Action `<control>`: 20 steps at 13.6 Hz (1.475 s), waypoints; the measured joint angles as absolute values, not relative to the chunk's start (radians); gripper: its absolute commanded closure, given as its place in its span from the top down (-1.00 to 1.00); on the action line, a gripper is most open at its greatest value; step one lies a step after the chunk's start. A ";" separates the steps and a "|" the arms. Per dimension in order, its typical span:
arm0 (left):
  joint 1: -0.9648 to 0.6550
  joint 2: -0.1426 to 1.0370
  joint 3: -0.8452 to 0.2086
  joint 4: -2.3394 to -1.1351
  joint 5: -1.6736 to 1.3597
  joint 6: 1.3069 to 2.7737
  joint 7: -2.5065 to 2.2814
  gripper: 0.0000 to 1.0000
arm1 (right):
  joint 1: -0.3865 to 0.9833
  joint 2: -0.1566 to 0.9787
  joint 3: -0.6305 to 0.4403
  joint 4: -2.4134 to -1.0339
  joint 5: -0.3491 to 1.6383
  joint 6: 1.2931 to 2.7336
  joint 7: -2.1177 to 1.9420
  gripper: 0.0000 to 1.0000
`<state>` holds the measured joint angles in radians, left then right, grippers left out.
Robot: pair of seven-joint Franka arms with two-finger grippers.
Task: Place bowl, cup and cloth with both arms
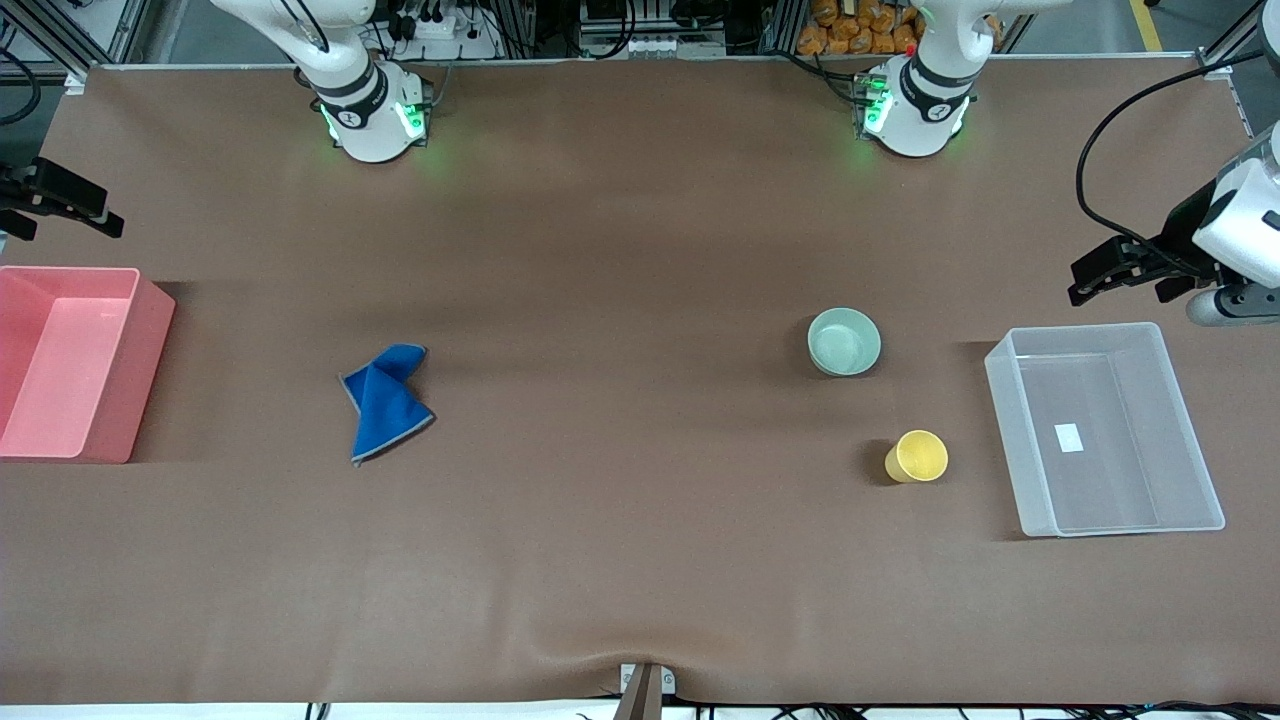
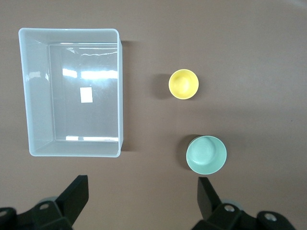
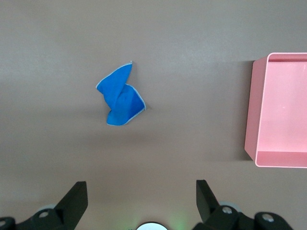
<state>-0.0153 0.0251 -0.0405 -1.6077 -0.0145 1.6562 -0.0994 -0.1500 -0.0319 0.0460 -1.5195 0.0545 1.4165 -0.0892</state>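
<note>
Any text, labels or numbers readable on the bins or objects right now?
None readable.
White label in the clear bin: looks blank.
Round marks on both arm bases: too small to read.
Pink bin, bowl, cup, cloth: no markings.

In the left wrist view you see the left claw (image 2: 141, 201) with its two black fingers (image 2: 74, 196) spread wide, holding nothing, raised over the brown desk (image 2: 259, 48). On the desk stand the mint-green bowl (image 2: 206, 154) and the yellow cup (image 2: 183, 84), near each other but apart. A clear plastic bin (image 2: 36, 91) sits beside them, with a small white label (image 2: 86, 95) on its floor.
</note>
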 measured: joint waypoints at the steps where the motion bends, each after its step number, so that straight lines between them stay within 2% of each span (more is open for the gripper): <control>1: -0.015 0.025 -0.040 -1.607 -0.015 1.656 -0.099 1.00 | -0.150 -0.032 0.046 -1.520 0.054 1.417 -0.089 1.00; 10: -0.015 0.025 -0.040 -1.605 -0.015 1.655 -0.099 1.00 | -0.150 -0.032 0.048 -1.519 0.055 1.410 -0.089 1.00; 15: -0.015 0.025 -0.039 -1.605 -0.015 1.653 -0.099 1.00 | -0.150 -0.031 0.049 -1.505 0.058 1.327 -0.091 1.00; 17: -0.015 0.025 -0.037 -1.605 -0.015 1.652 -0.107 1.00 | -0.150 -0.019 0.054 -1.529 0.059 1.276 -0.091 1.00; 20: -0.015 0.029 -0.037 -1.605 -0.016 1.653 -0.116 1.00 | -0.150 0.007 0.055 -1.610 0.059 1.272 -0.091 1.00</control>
